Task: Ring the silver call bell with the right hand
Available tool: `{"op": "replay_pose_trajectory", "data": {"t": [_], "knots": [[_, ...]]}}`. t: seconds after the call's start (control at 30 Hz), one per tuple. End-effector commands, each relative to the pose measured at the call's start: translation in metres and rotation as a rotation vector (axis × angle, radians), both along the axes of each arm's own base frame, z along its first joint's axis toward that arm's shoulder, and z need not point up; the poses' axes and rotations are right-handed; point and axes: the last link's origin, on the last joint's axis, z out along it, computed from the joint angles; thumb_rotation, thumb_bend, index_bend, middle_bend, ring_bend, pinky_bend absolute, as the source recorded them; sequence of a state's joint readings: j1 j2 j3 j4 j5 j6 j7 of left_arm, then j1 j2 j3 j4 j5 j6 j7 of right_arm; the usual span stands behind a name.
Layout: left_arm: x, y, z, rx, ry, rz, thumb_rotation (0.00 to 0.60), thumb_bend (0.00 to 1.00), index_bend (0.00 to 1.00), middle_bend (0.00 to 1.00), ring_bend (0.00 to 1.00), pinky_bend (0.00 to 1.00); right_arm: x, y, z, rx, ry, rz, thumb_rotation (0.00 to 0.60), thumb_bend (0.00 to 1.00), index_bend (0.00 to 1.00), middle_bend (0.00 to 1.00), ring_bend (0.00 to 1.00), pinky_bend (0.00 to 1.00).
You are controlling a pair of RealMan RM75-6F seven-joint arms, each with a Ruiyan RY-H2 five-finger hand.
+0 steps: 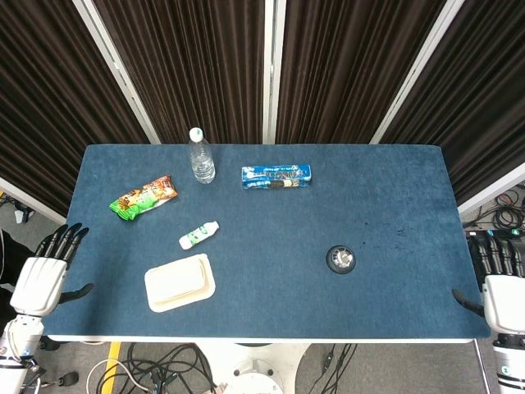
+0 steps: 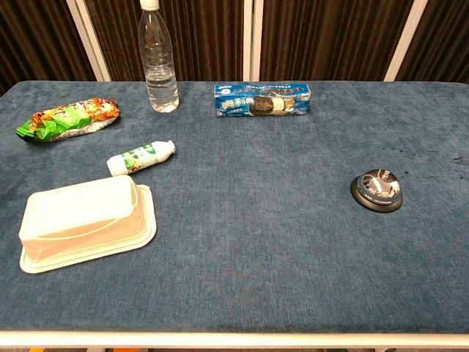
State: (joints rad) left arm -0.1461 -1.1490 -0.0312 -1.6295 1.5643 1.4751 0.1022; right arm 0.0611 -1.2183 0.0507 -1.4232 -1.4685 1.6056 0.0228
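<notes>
Blue bench [image 1: 262,205], dark curtains behind. Bell [image 1: 340,259] stands right of centre; right hand [image 1: 500,291], fingers spread and empty, off the right edge, nearer than left hand [image 1: 45,275], likewise spread.

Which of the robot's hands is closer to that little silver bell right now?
Right. The right hand hangs just off the table's right edge, level with the silver call bell. The left hand sits off the far left edge, across the whole table from it.
</notes>
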Motion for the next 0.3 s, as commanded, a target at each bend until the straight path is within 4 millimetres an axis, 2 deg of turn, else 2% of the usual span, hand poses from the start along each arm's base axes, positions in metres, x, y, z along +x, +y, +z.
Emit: {"op": "replay_pose_trajectory", "data": {"t": [0.03, 0.3], "knots": [[-0.0017, -0.0009, -0.0003, 0.001, -0.001, 0.003, 0.600, 0.02, 0.07, 0.04, 0.00, 0.15, -0.0023, 0.0000, 0.0007, 0.008, 0.026, -0.018, 0.600, 0.00, 0.00, 0.00, 0.00, 0.00], [-0.0063, -0.0026, 0.0009, 0.006, -0.007, 0.012, 0.600, 0.02, 0.07, 0.04, 0.00, 0.15, 0.0025, -0.0022, -0.0052, 0.044, 0.048, -0.042, 0.600, 0.00, 0.00, 0.00, 0.00, 0.00]]}}
